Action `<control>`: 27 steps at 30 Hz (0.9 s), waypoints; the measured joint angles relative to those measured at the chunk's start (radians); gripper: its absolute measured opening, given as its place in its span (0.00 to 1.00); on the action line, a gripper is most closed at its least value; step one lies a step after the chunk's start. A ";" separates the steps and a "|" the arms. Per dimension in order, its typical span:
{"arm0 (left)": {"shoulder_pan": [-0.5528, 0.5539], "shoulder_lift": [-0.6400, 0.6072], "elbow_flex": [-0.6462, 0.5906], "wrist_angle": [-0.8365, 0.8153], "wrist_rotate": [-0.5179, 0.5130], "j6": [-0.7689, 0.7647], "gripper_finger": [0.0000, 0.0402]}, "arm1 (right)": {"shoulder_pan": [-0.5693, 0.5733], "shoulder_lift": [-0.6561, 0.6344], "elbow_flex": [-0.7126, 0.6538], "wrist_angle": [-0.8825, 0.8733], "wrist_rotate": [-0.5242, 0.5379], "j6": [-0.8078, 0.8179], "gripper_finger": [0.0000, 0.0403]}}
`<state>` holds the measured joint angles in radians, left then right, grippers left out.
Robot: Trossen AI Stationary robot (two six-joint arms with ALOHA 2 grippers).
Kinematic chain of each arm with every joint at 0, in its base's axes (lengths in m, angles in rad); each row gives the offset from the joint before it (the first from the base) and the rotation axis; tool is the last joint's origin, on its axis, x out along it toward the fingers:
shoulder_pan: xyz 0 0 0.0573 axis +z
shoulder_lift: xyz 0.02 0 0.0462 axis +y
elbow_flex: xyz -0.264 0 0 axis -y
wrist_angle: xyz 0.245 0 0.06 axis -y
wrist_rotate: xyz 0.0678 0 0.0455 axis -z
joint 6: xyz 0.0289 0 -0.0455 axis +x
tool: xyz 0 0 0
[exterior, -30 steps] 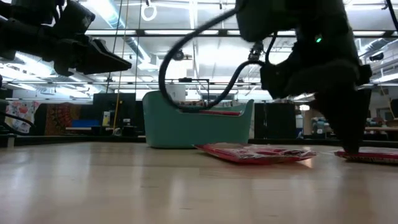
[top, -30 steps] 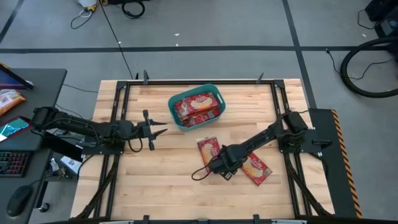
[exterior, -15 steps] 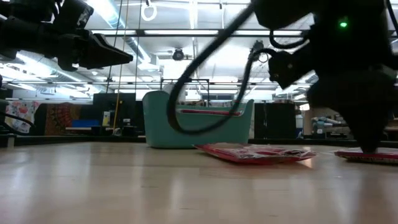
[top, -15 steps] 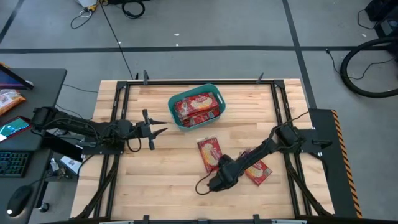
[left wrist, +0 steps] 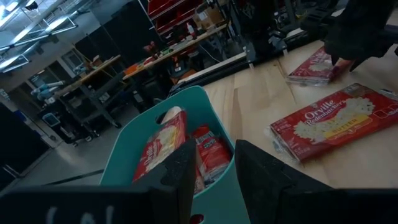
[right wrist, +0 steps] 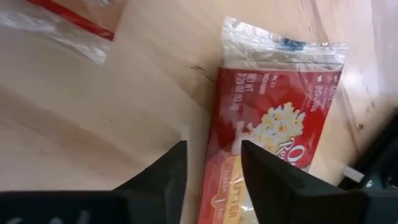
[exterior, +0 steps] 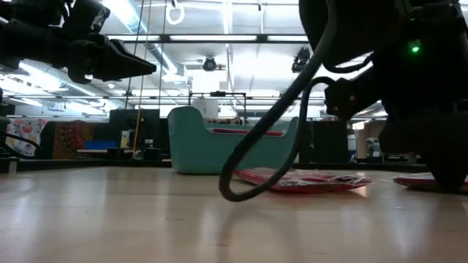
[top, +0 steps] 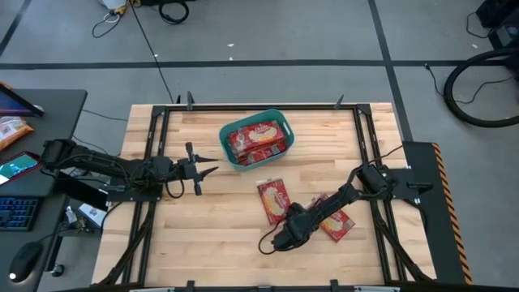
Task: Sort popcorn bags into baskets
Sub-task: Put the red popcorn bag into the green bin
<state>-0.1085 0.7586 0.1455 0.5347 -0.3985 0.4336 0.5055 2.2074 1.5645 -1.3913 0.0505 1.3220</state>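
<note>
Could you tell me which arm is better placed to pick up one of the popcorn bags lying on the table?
The right. Its gripper is low beside the two flat red popcorn bags, jaws open, while the left gripper hovers left of the teal plastic basket.

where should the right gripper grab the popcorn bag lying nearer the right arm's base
The popcorn bag lies flat on the table, so come straight down and pinch across its narrow width near the middle. The right gripper hangs open over its long edge; the clear end seam looks too flimsy.
</note>
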 joint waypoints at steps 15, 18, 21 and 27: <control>0.000 0.000 0.000 0.000 0.000 -0.003 0.29 | 0.003 -0.001 0.025 -0.010 -0.005 -0.069 0.03; 0.000 0.000 0.000 0.000 0.000 -0.006 0.29 | -0.004 -0.001 0.071 -0.058 0.026 -0.087 0.02; 0.000 0.000 0.000 0.000 0.000 -0.005 0.29 | -0.012 -0.001 0.137 -0.172 0.089 -0.103 0.01; 0.000 0.000 0.000 0.000 0.000 -0.003 0.29 | -0.050 -0.028 0.220 -0.183 0.230 -0.144 0.01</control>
<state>-0.1089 0.7589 0.1456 0.5344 -0.3985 0.4306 0.4557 2.1789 1.7840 -1.5740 0.2806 1.1785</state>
